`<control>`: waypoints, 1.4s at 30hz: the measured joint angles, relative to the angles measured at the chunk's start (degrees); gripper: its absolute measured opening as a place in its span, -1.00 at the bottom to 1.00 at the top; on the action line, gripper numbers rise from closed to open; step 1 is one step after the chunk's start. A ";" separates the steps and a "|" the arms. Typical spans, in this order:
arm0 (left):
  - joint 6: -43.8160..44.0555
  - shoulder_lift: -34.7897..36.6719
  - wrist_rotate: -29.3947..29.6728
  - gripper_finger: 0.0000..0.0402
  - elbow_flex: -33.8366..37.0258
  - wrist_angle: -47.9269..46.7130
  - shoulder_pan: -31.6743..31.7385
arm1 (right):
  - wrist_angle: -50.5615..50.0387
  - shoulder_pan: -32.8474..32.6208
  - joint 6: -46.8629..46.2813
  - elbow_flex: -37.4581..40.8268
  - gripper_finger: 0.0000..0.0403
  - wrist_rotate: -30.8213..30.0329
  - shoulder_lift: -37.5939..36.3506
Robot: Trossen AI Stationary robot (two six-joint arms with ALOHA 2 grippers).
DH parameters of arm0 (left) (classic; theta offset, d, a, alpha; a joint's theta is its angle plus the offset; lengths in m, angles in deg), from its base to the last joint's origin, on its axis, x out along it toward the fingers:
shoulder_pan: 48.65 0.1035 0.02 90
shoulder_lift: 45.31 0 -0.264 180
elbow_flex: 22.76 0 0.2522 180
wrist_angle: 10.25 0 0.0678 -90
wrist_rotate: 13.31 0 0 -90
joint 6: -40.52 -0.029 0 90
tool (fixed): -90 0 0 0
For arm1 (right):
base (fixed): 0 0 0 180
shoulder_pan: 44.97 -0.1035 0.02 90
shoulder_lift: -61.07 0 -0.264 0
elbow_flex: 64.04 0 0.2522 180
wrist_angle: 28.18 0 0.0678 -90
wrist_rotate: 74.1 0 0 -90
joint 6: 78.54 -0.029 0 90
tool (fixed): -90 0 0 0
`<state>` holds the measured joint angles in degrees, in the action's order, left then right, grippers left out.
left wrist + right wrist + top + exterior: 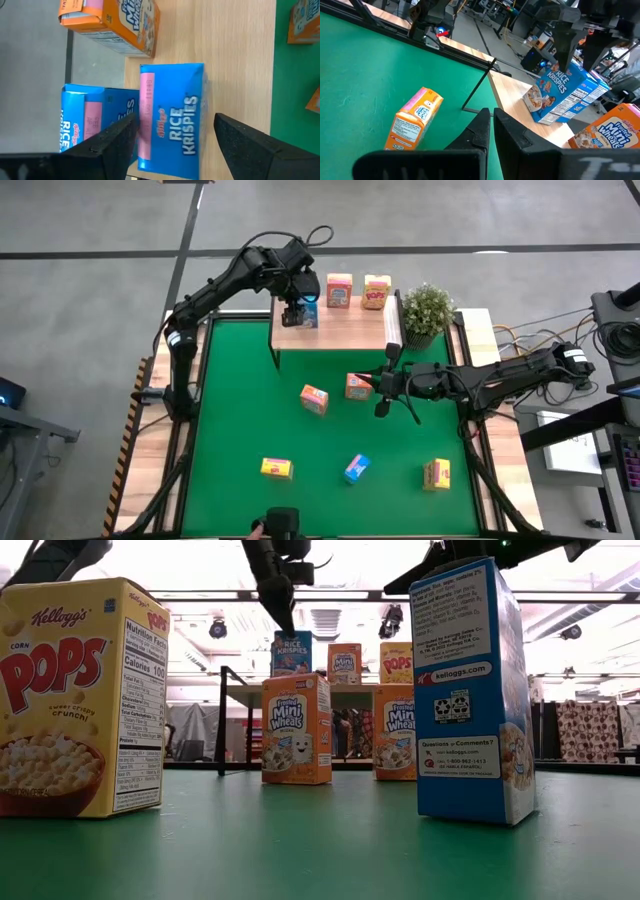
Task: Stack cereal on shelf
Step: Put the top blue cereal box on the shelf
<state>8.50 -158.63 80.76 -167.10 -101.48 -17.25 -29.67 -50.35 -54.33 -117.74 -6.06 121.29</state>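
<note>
Release step: left end effector [170, 142] open astride the Rice Krispies box [172, 117] on the shelf [345, 328].
Next: lift clear; right end effector [383, 388], closed and empty, waits beside the shelf.

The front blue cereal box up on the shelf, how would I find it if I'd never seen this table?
Look at the wooden shelf at the far edge of the green table mat. Four boxes stand there, two of them blue; the front blue cereal box stands at the left end, between the open fingers of the left gripper. Beside the two blue boxes are an orange-red box and a yellow box.
</note>
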 joint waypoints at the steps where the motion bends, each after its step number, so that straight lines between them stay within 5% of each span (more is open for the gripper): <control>1: -0.13 0.00 0.02 0.25 0.00 0.00 0.00 | 0.00 0.00 0.00 0.00 -0.94 -0.01 0.00; 16: -0.47 4.96 -1.09 0.25 0.00 -4.25 -0.11 | -0.01 0.15 -2.97 0.00 -0.94 -0.02 0.00; 25: 5.16 12.74 -12.63 0.25 3.96 -1.92 -1.12 | 2.83 0.48 -5.79 -0.08 -0.94 -0.04 0.00; 30: 6.96 19.92 -12.75 0.25 16.83 5.46 -3.26 | 2.78 1.65 -8.10 -0.68 -0.94 -0.04 0.00; 42: 13.24 43.15 -10.20 0.25 63.22 36.43 -5.69 | 1.73 6.38 -16.03 -0.69 -0.94 -0.04 0.29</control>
<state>21.74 -115.47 70.56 -103.88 -65.05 -22.95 -27.94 -43.98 -70.36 -118.43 -6.10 121.58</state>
